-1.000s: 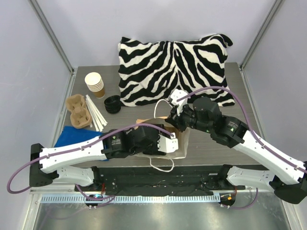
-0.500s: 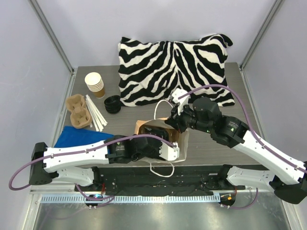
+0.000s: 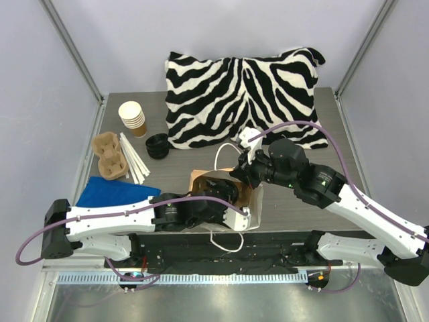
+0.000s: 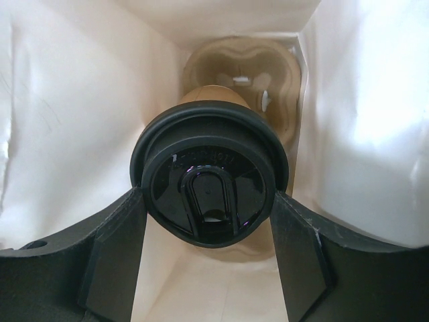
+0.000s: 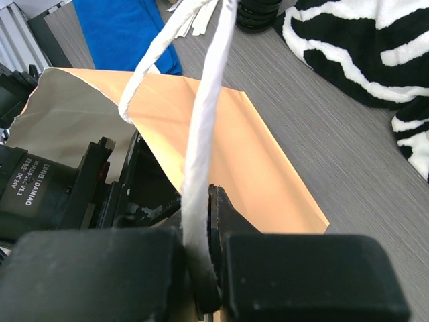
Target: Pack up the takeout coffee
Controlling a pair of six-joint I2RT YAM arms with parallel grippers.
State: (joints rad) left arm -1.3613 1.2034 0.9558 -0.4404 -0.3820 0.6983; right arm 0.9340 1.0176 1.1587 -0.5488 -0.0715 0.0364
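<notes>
1. Left gripper is clamped on the takeout coffee, inside the paper bag, with a cardboard carrier deeper in
2. Right gripper is pinched shut on the bag's white handle

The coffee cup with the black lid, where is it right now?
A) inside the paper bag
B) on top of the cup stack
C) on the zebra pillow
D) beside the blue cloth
A: the left wrist view shows the coffee cup held by the left gripper, with the paper bag walls all around it.
</notes>
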